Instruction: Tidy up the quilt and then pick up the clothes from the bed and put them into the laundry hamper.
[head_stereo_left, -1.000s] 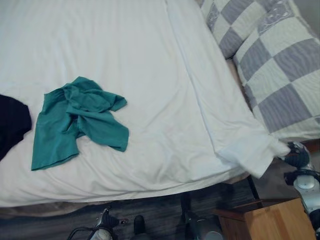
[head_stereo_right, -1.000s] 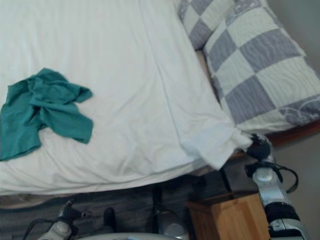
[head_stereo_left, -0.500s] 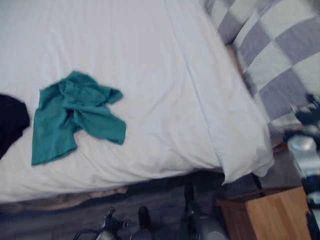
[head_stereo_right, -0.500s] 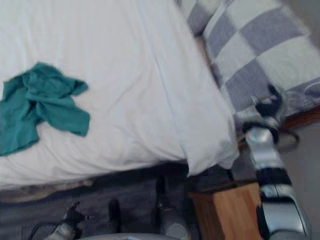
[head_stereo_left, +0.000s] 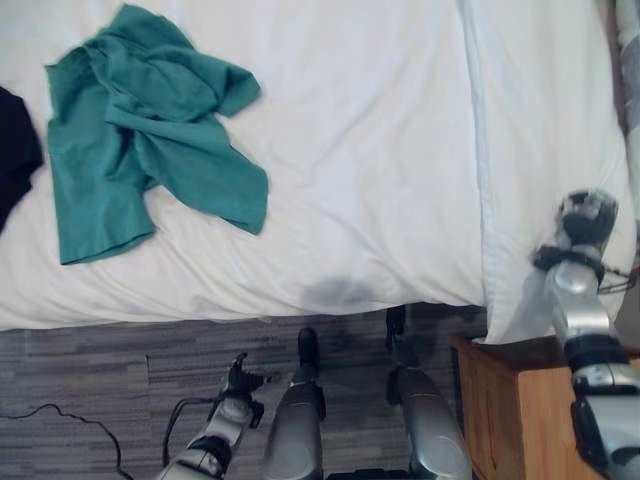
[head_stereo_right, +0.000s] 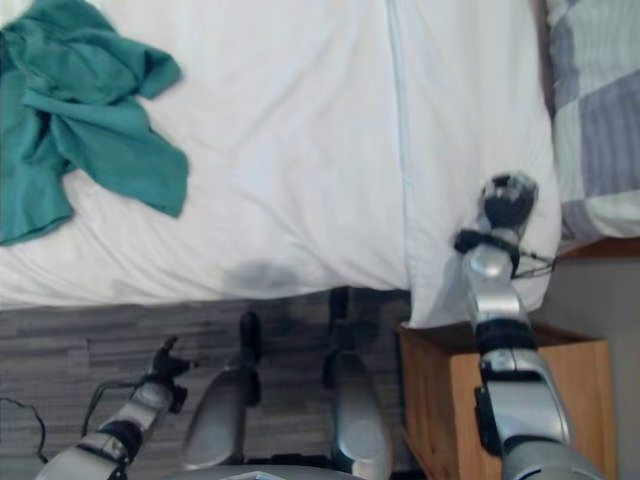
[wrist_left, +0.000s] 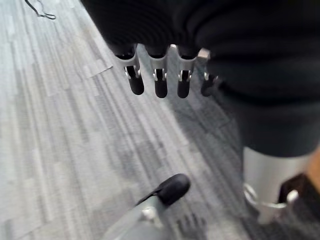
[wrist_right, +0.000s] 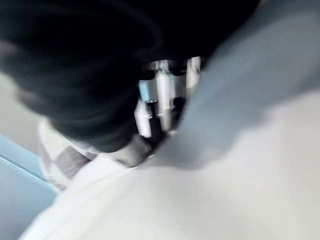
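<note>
The right hand (head_stereo_left: 587, 216) rests at the white quilt (head_stereo_left: 380, 150)'s corner by the checked pillow (head_stereo_right: 592, 120); whether its fingers pinch the fabric cannot be told. The teal garment (head_stereo_left: 140, 140) lies well apart across the quilt, nearer the left hand (head_stereo_left: 238, 382), which hangs over the floor, fingers straight.

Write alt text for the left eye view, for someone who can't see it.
A teal garment lies crumpled on a white quilt, with a dark garment at the bed's left edge. The right hand rests at the quilt's corner above a wooden nightstand; the left hand hangs over the floor.
</note>
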